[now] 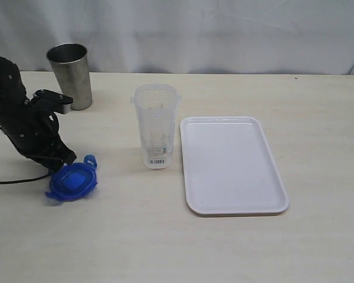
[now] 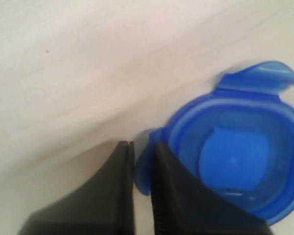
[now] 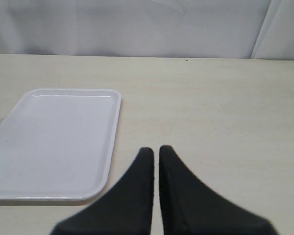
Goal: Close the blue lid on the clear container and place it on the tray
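The blue lid lies on the table at the front left, its underside up as far as I can tell. My left gripper reaches down at the lid's edge. In the left wrist view the blue lid has one side flap pinched between the jaws of my left gripper. The clear container stands upright and uncovered mid-table, just left of the white tray. My right gripper is shut on nothing above bare table, beside the tray; the exterior view does not show it.
A grey steel cup stands at the back left, behind my left arm. A black cable trails across the table at the left edge. A white curtain hangs behind the table.
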Available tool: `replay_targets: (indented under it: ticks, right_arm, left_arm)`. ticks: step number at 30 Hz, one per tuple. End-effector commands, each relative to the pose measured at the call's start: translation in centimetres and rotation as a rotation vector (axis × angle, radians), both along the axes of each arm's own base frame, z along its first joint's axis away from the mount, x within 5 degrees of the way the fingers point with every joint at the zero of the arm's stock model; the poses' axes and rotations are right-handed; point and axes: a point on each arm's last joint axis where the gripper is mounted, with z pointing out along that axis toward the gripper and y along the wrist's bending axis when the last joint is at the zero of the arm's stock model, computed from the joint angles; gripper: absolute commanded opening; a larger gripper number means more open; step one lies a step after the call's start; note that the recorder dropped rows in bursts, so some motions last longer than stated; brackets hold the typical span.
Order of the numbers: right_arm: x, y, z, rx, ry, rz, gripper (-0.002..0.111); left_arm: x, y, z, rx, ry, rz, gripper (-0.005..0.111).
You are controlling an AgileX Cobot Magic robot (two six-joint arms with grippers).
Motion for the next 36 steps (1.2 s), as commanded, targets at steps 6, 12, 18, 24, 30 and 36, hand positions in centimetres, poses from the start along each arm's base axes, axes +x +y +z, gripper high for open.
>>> replay_targets:
  ticks: [6,12,18,24,30,36]
  right_arm:
    - [0.0,0.0,0.0,-0.009,-0.012,0.004,0.005]
    - [0.0,0.0,0.0,-0.009,-0.012,0.004,0.005]
    - [0.0,0.0,0.0,-0.009,-0.012,0.004,0.005]
    - [0.0,0.0,0.0,-0.009,-0.012,0.004,0.005]
    - [0.0,0.0,0.0,-0.009,-0.012,0.004,0.005]
    - [0.0,0.0,0.0,-0.009,-0.012,0.004,0.005]
  left_arm:
    - [-0.1,0.1,0.1,0.0,0.025,0.007,0.0]
    - [-0.2,0.2,1.7,0.016,-0.015,-0.013,0.0]
    - [-0.5,0.5,5.1,0.025,-0.108,-0.031,0.0]
    - [-1.2,0.6,8.8,0.026,-0.218,-0.099,0.0]
    - [-2.1,0.2,12.4,0.016,-0.347,-0.144,0.0]
    - [-2.8,-1.9,14.7,0.014,-0.478,-0.256,0.0]
